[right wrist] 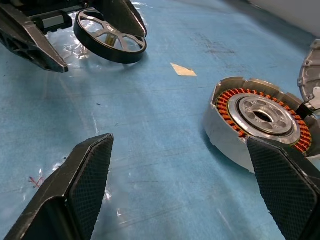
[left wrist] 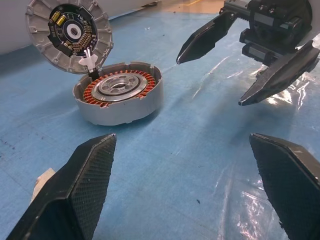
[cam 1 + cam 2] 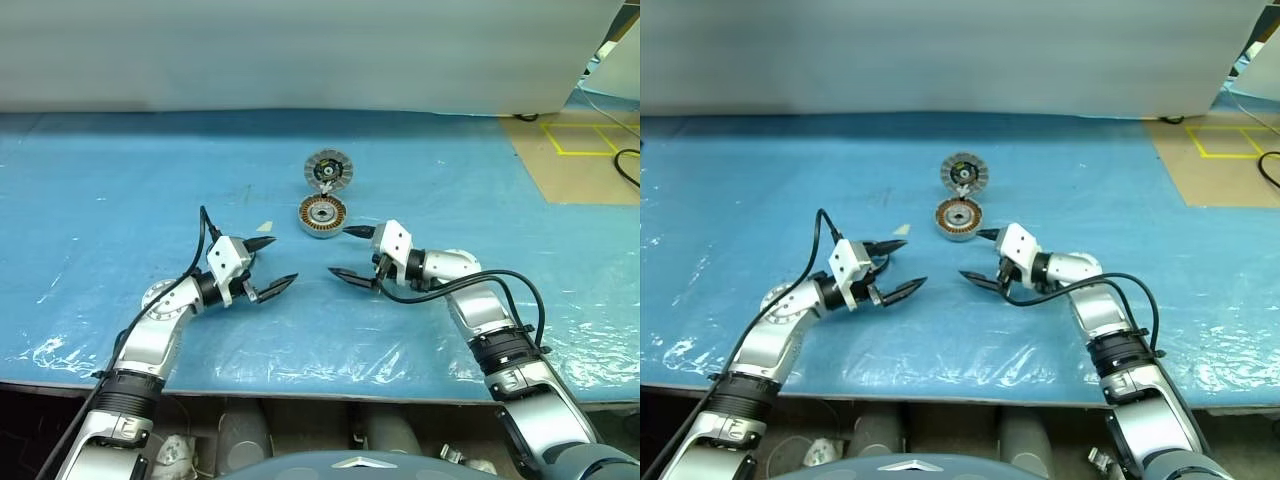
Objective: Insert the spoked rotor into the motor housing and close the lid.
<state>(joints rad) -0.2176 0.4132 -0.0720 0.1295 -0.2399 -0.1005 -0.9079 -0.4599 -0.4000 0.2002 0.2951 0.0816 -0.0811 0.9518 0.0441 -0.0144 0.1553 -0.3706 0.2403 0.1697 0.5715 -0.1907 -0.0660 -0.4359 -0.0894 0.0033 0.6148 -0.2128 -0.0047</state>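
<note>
The motor housing [image 3: 322, 217], a silver cup with copper windings round a silver hub, sits mid-table on the blue sheet. Hinged at its far rim, the lid [image 3: 328, 170] stands tipped up and open, its inner face with a dark centre toward me. On the sheet under my left gripper lies the spoked rotor [image 1: 111, 37], dark-rimmed with silvery spokes. My left gripper [image 3: 284, 259] hovers open and empty to the near left of the housing. My right gripper [image 3: 338, 251] faces it from the near right, also open and empty, with one fingertip close to the housing's rim.
A small tan scrap [image 3: 264, 226] lies left of the housing. The wrinkled blue sheet [image 3: 120, 190] covers the table up to a pale wall at the back. Brown floor with yellow tape [image 3: 585, 140] and a black cable [image 3: 628, 165] lie at the far right.
</note>
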